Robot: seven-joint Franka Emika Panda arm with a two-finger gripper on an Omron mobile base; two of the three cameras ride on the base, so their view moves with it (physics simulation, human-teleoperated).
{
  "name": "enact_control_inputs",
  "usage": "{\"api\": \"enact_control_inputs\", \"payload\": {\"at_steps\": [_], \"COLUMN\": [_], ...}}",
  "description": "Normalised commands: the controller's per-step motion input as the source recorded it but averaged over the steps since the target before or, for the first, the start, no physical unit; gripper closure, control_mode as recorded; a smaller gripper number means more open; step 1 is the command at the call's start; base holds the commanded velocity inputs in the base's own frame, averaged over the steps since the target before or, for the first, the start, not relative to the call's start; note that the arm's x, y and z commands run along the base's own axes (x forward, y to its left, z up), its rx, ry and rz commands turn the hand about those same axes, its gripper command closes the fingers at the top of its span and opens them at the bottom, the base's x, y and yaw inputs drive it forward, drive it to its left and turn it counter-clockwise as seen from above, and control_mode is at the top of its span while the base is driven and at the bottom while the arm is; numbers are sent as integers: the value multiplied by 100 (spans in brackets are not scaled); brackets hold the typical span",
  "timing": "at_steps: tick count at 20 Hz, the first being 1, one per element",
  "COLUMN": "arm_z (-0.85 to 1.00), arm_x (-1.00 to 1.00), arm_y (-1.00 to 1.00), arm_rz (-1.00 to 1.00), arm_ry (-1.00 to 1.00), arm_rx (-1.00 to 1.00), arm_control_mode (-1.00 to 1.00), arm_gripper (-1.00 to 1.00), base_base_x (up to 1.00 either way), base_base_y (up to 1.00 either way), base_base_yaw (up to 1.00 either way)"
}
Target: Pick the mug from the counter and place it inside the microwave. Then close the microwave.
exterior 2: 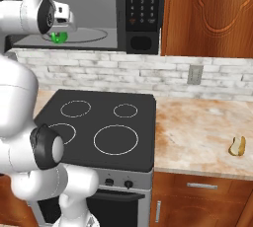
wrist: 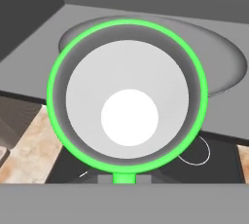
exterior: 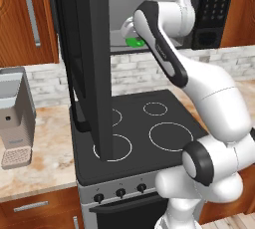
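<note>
The bright green mug point(wrist: 129, 96) is seen from straight above in the hand view, its pale inside facing the camera. It sits just inside the open microwave point(exterior: 216, 4), at the front of the grey cavity, by the near edge of the round turntable point(wrist: 223, 57). My gripper point(exterior: 132, 36) reaches into the cavity from above and is shut on the mug point(exterior: 133, 42), whose green body shows below the white hand point(exterior 2: 59, 16). Whether the mug point(exterior 2: 60, 37) rests on the cavity floor I cannot tell. The fingertips are hidden by the mug. The microwave door point(exterior: 84, 63) stands swung wide open to the left.
Below the microwave lies the black stovetop point(exterior 2: 99, 122) with white rings. The beige counter point(exterior 2: 197, 132) runs to its right, with a small brown-and-yellow food item point(exterior 2: 237, 146) near the edge. A grey coffee machine point(exterior: 15, 118) stands on the counter left of the stove.
</note>
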Motion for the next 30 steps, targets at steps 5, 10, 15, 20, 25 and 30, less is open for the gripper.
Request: {"api": "enact_control_inputs", "payload": {"at_steps": [5,10,15,20,25,30], "arm_z": [-2,0,0,0,0,0], "arm_x": [27,28,29,27,24,27], "arm_y": [0,0,0,0,0,0], "arm_rz": [0,0,0,0,0,0], "arm_ry": [0,1,2,3,3,4], "arm_rx": [0,0,0,0,0,0], "arm_control_mode": [-100,-100,-100,-100,-100,-100], "arm_gripper": [100,100,100,100,100,100], "base_base_x": [0,0,0,0,0,0], "base_base_y": [0,0,0,0,0,0], "base_base_yaw": [0,0,0,0,0,0]}}
